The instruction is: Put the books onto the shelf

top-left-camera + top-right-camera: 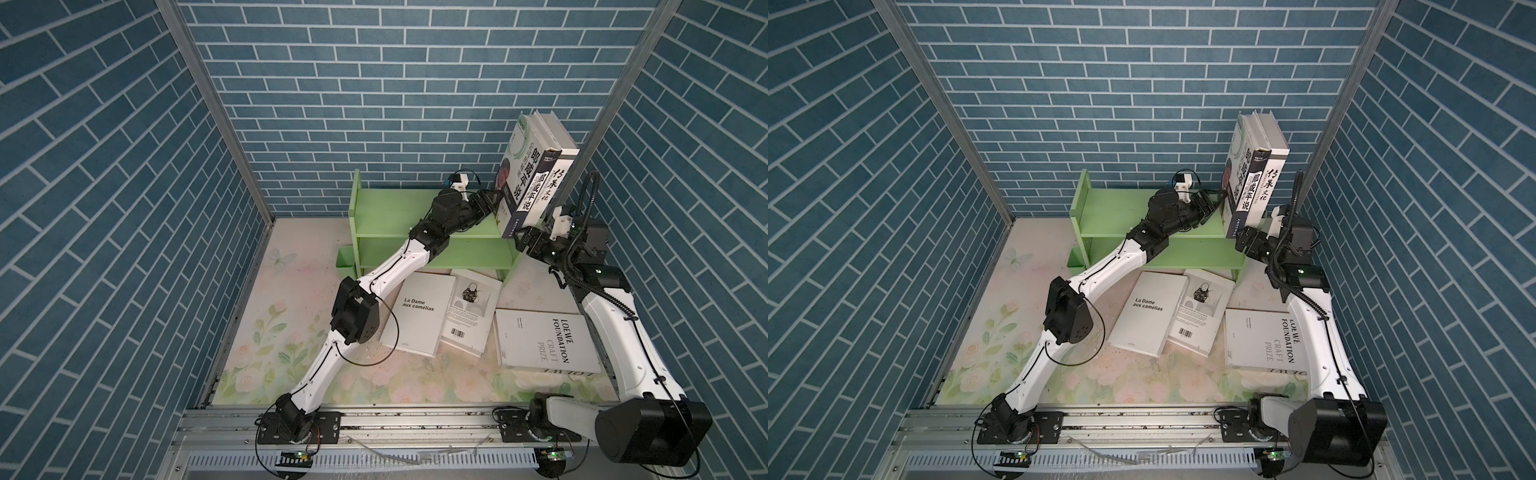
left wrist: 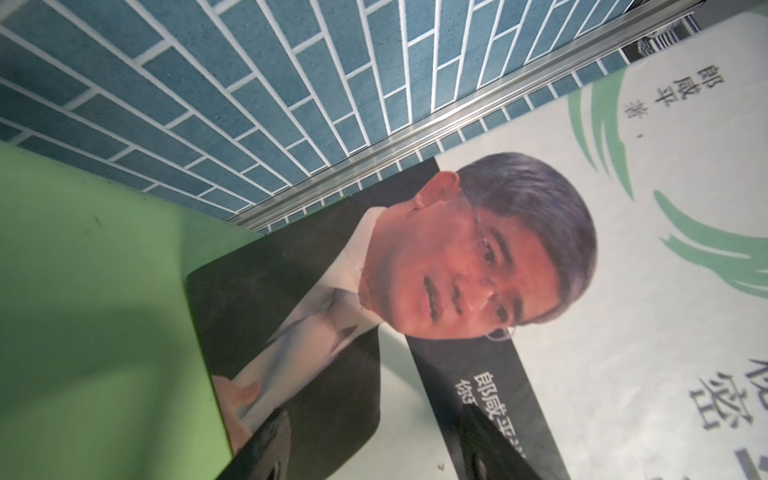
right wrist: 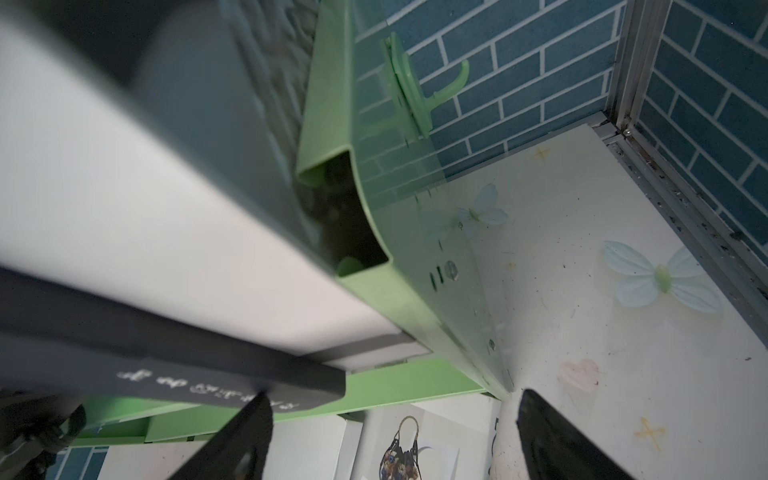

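Observation:
Two books stand upright at the right end of the green shelf's (image 1: 390, 212) (image 1: 1113, 212) top board: one with a portrait cover (image 1: 521, 174) (image 2: 540, 249) and one with a dark spine (image 1: 555, 183) (image 3: 166, 345). My left gripper (image 1: 492, 199) (image 2: 374, 449) is open, with its fingertips against the portrait cover. My right gripper (image 1: 521, 241) (image 3: 390, 428) is wide open at the dark book's lower front corner, and one finger touches the spine. Three white books lie flat on the table: "La Dame aux camélias" (image 1: 417, 316), a handbag-picture book (image 1: 471, 316) and "Loewe Foundation Craft Prize" (image 1: 544, 340).
A small green bin (image 1: 345, 259) hangs on the shelf's left side, and a green hook (image 3: 415, 83) sits on its right side panel. Blue brick walls and aluminium posts (image 1: 615, 104) close in the back and sides. The floral table top (image 1: 291, 340) lies in front.

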You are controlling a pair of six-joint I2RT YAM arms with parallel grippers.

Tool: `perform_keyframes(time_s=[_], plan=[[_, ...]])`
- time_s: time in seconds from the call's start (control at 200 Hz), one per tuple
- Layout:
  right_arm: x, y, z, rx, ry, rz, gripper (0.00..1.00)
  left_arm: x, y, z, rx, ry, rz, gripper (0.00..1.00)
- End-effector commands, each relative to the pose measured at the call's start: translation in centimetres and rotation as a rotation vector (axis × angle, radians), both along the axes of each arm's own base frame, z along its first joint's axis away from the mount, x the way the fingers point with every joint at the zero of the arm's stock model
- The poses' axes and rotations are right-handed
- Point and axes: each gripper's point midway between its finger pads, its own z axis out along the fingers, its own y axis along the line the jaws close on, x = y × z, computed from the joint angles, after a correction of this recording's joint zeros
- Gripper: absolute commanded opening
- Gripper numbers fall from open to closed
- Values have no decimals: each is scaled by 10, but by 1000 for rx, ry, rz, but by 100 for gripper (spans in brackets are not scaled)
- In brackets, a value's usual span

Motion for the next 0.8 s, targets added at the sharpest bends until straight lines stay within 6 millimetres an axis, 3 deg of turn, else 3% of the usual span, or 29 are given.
perform_keyframes(time_s=[0.0,0.795], plan=[[6,-5,-2,21,-2,-36,92,-3,-18,-54,85,80,-52,67],[12,-8,-10,31,7,-63,91,-6,-19,-60,89,105,-71,71]])
